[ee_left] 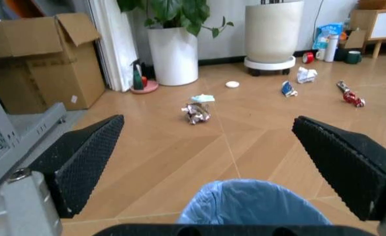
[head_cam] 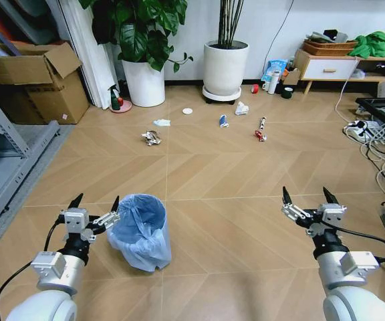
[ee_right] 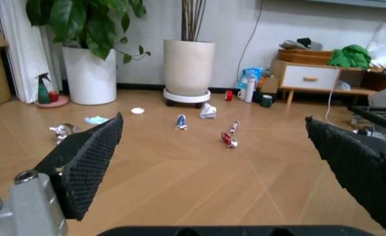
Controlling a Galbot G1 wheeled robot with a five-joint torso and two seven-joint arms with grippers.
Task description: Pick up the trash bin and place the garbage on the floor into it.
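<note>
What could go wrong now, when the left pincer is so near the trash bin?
1. The open left pincer sits beside the trash bin's rim, where the loose blue bag bulges; it may pinch only plastic, and the bin could tip.
2. The garbage, such as the paper wad and red wrapper, lies far off, toward the potted plants.

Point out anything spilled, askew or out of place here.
Litter is scattered on the floor: grey-brown wad, tissue, white lid, blue-white wrapper, red wrapper. The trash bin leans slightly.
</note>
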